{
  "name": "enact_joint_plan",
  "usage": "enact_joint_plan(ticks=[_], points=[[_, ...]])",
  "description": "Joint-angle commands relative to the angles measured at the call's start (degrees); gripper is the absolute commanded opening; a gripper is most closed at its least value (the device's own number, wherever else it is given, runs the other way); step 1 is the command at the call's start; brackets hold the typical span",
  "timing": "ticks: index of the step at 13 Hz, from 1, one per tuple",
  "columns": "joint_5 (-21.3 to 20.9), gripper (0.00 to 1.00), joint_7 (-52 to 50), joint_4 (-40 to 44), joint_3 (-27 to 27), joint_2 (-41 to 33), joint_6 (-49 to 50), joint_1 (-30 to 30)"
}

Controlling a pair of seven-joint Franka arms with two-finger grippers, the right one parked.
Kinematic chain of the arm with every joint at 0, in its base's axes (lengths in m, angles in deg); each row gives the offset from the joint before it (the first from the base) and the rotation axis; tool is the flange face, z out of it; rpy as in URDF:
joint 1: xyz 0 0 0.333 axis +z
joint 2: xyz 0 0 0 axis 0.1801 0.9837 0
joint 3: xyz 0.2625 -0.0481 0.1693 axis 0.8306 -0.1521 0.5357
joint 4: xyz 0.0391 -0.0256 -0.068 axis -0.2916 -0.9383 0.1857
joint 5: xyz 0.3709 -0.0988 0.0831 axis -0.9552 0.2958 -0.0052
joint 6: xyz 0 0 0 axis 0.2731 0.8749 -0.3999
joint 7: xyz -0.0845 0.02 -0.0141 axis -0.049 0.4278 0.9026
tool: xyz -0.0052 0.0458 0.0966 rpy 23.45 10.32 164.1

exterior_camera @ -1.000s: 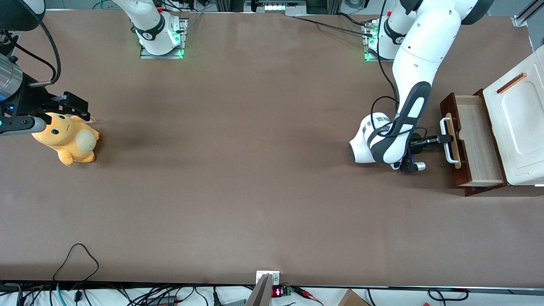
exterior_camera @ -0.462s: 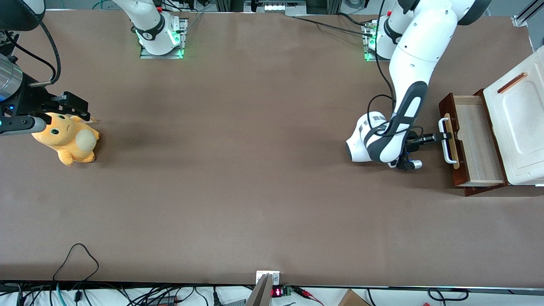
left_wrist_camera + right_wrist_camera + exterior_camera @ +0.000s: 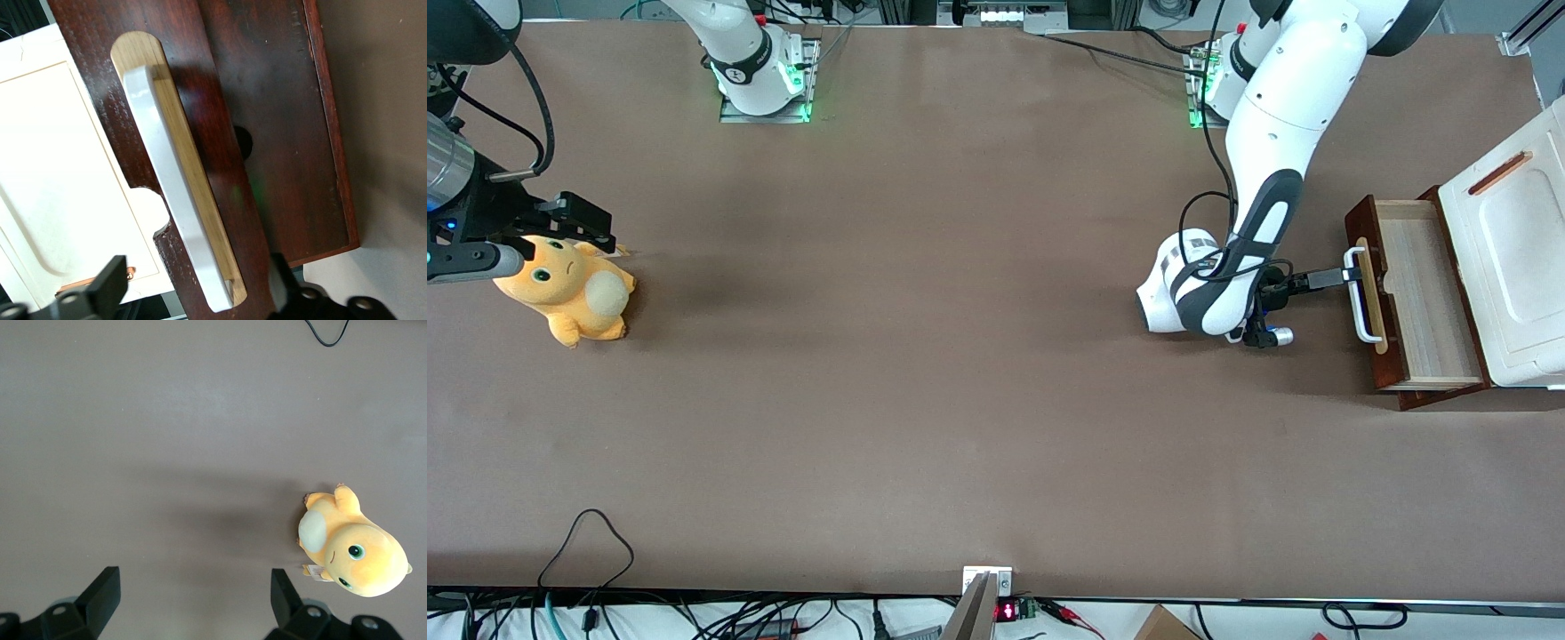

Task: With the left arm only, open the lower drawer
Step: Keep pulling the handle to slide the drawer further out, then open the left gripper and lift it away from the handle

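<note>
Lower drawer, a wide shallow wooden tray with dark red-brown front and light wood interior, stood pulled well out of the white cabinet at the working arm's end of the brown table. The glossy white left arm held its small black gripper in front of the drawer, fingers spread apart on either side of the white bar handle, not gripping it.
</note>
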Motion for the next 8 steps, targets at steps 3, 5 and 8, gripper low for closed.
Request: enact_joint_plan(ticks=[3, 5, 8], points=[[3.68, 1.0, -0.39, 2.08, 0.29, -0.21, 0.75, -0.34], [9.21, 1.0, 0.3, 8.29, 0.46, -0.3, -0.56, 0.1], [16.86, 1.0, 2.58, 13.42, 3.27, -2.93, -4.51, 0.37]])
